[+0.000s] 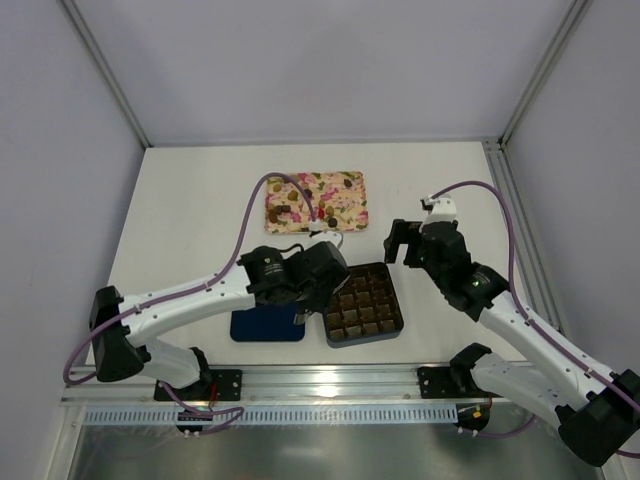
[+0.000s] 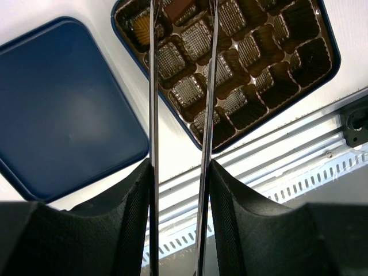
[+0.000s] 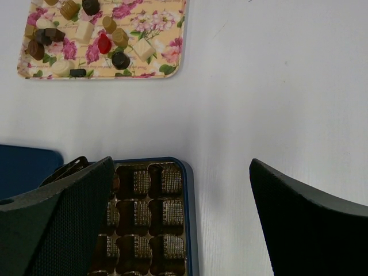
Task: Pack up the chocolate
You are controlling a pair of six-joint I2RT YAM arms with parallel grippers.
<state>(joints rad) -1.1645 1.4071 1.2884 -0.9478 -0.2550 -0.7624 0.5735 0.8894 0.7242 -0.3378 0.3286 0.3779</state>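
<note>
Several small chocolates (image 3: pixel 86 34), dark, tan, whitish and one red, lie on the floral tray (image 1: pixel 315 200) at the back. The dark box (image 1: pixel 363 303) with a grid of cells sits in front of it; most cells look empty. My left gripper (image 1: pixel 330 272) hovers over the box's far-left corner. In the left wrist view its two thin metal blades (image 2: pixel 182 34) stand apart, tips cut off by the frame. A reddish-brown piece (image 2: pixel 181 7) lies in a cell between them, untouched, and a tan piece (image 2: pixel 140 31) lies beside it. My right gripper (image 3: pixel 181 164) is wide open and empty above the table, right of the box.
The box's flat blue lid (image 1: pixel 267 325) lies left of the box, under my left arm, and shows in the left wrist view (image 2: pixel 63 103). A metal rail (image 1: pixel 330 385) runs along the near edge. White walls and frame posts enclose the table.
</note>
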